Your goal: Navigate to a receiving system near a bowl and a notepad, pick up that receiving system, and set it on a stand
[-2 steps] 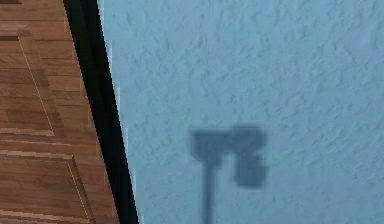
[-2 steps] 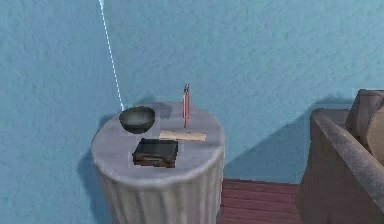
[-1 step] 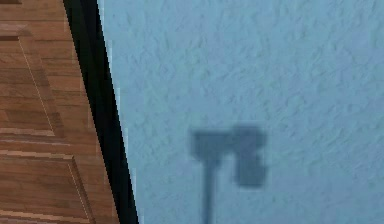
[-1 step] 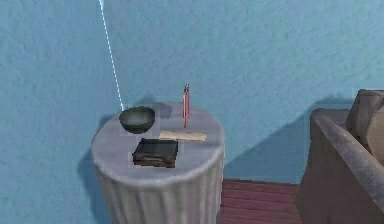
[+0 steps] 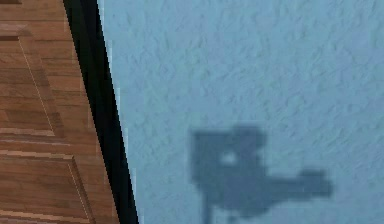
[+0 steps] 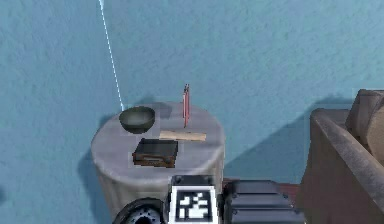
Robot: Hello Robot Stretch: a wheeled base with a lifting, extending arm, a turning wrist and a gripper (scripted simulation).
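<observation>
- Forward view: a wooden panelled door takes the left side, with a dark frame along its right edge
- Right of the frame, a blue wall covers the remainder
- Arm side view: a round grey table stands against the blue wall, left of centre
- A dark bowl sits at the table's far left
- A red stick stands upright at the far right of the tabletop
- A tan notepad lies flat in front of the stick, just right of the bowl
- The task's thing, a dark box, lies flat at the table's near edge, in front of the bowl and touching or just beside the notepad
- A brown armchair stands at the right edge, apart from the table
- The arm shows along the bottom edge, with a white marker square at its left
- A dark rounded shape left of the marker appears to be the gripper, cut by the bottom edge
- Gripper state: cannot be told, and neither can whether it holds anything, because its far end cannot be made out and the table stands directly behind it
</observation>
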